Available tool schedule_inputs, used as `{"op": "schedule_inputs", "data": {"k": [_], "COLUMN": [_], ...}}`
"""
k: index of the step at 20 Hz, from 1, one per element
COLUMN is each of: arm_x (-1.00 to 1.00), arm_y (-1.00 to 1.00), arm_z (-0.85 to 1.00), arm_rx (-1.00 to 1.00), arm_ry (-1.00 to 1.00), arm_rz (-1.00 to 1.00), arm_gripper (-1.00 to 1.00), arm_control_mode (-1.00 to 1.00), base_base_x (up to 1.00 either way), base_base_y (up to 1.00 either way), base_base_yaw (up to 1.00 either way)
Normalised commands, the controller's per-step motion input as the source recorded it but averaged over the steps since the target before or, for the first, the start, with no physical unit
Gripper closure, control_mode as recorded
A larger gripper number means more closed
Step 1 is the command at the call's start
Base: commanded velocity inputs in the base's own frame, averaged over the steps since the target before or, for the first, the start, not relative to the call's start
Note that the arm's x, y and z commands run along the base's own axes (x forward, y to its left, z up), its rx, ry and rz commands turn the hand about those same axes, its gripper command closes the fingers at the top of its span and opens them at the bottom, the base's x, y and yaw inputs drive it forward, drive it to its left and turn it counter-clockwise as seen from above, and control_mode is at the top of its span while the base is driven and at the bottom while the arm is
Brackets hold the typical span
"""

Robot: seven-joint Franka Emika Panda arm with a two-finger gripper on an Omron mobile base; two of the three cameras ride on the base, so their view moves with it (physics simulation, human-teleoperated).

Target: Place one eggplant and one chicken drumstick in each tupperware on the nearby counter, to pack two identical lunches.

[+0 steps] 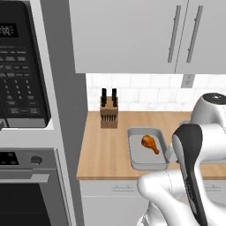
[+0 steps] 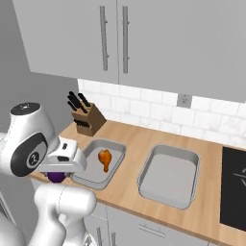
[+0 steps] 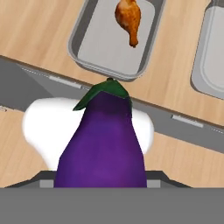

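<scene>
The fingers [image 3: 101,186] are closed on an eggplant [image 3: 103,142], spread about as wide as its purple body; the eggplant points away from the hand with its green cap at the far end, and the finger tips themselves are hidden behind it. In the right base view a bit of the same purple eggplant [image 2: 56,176] shows under the hand, in front of the bench's front edge and not yet over it. On the light-wood bench [image 1: 106,150] sit two grey trays. The nearer tray [image 2: 98,162] holds one chicken drumstick [image 2: 104,158], lying roughly in its middle with the thin bone end toward the front; from the hand view that drumstick [image 3: 128,18] and its tray [image 3: 83,39] lie just past the eggplant's cap. The second tray [image 2: 169,176] stands beside the first, a little apart, toward the black stovetop [image 2: 234,190], and has nothing in it. A wooden knife block [image 1: 108,114] with dark handles stands at the back of the bench near the tiled wall, behind the tray with the drumstick. White cupboards [image 2: 144,43] hang above.
</scene>
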Motion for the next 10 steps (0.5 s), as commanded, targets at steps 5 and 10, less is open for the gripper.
{"op": "schedule_inputs", "data": {"k": [5, 10], "arm_x": [0.93, 1.0], "arm_y": [0.03, 0.21], "arm_z": [-0.01, -0.3], "arm_rx": [0.0, 0.0], "arm_ry": [0.0, 0.0], "arm_rz": [0.09, 0.12], "arm_gripper": [1.0, 1.0], "arm_control_mode": [-1.0, -1.0], "base_base_x": [0.0, 0.0], "base_base_y": [0.0, 0.0], "base_base_yaw": [0.0, 0.0]}}
